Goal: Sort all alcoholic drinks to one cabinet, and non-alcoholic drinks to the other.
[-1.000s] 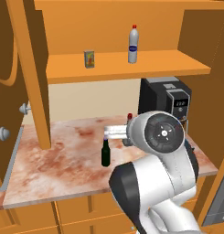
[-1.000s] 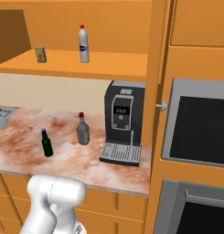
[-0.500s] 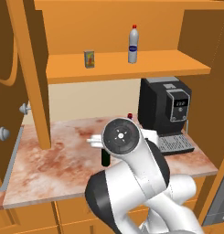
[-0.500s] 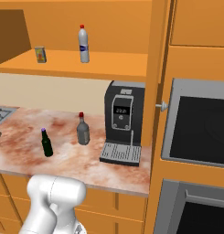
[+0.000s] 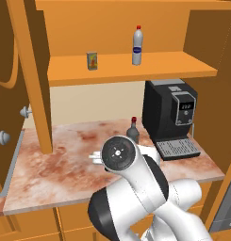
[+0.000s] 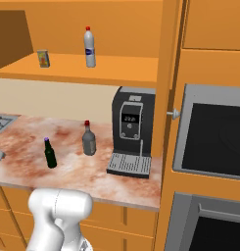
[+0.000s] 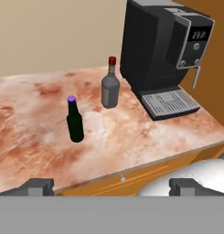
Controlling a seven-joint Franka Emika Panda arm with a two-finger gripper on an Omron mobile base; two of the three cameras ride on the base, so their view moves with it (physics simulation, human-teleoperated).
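Kitchen: cabinets point(image 6: 204, 44), marble counter point(image 6: 67, 169), coffee machine point(image 6: 132, 130), oven point(image 6: 209, 142).

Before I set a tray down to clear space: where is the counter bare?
Bare marble lies left of the beer bottle, toward the cabinet door. The grey bottle stands close beside the coffee machine, so that end is crowded.

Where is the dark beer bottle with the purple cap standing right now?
The beer bottle stands upright on the marbled counter, apart from and just left of the grey bottle in the right base view, with the coffee machine further right.
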